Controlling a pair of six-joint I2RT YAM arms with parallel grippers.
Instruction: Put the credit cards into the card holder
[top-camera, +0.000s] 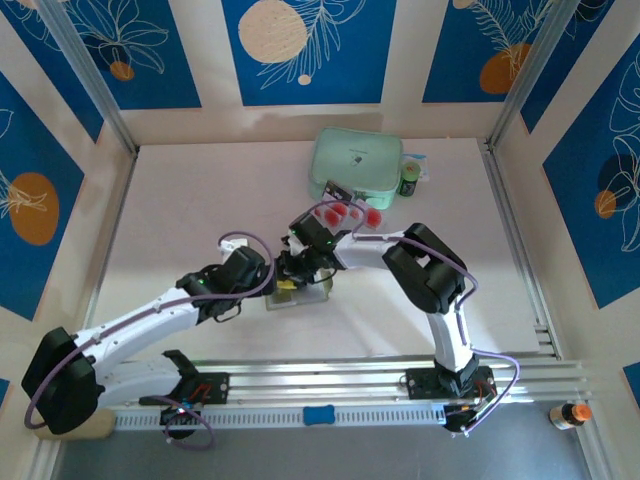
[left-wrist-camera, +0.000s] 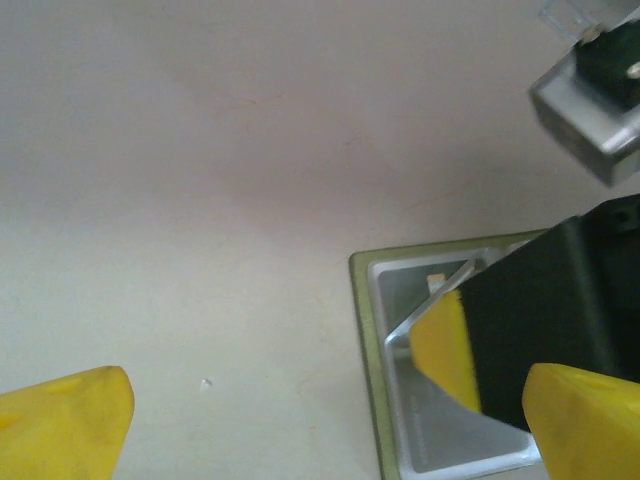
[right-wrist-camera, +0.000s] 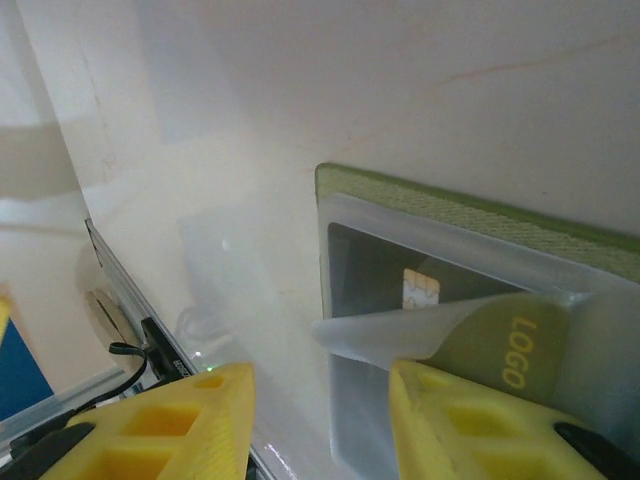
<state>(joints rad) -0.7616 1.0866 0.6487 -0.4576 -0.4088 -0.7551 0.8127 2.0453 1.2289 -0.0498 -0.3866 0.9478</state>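
Two arms meet at the middle of the table (top-camera: 180, 200), both over the card holder (top-camera: 288, 297).

- Card holder: olive-green and lying open and flat, near of centre. In the left wrist view its green edge and greyish inside (left-wrist-camera: 420, 440) sit at the lower right.
- Right gripper (top-camera: 300, 268): comes in from the far right, tilted down onto the holder. In its own view the jaws are spread (right-wrist-camera: 322, 380) with bare table and the holder's edge in the gap. The right-hand yellow finger (right-wrist-camera: 470, 420) is at a lifted translucent pocket flap. Behind the flap are a gold chip and yellow "LOGO" lettering, apparently on a card in the pocket. The left wrist view has one yellow-padded finger (left-wrist-camera: 445, 345) of this gripper down inside the holder.
- Left gripper (top-camera: 274, 286): at the holder's left side, jaws wide apart (left-wrist-camera: 328, 400) and pinching nothing. One pad overlaps the holder's near edge; I cannot tell whether it touches.
- Credit cards (top-camera: 348, 213): pale with red circles, grouped just far-right of the holder and just near of the mint-green zip case (top-camera: 355, 160).
- Small dark bottle (top-camera: 410, 182): stands beside the right of the case.
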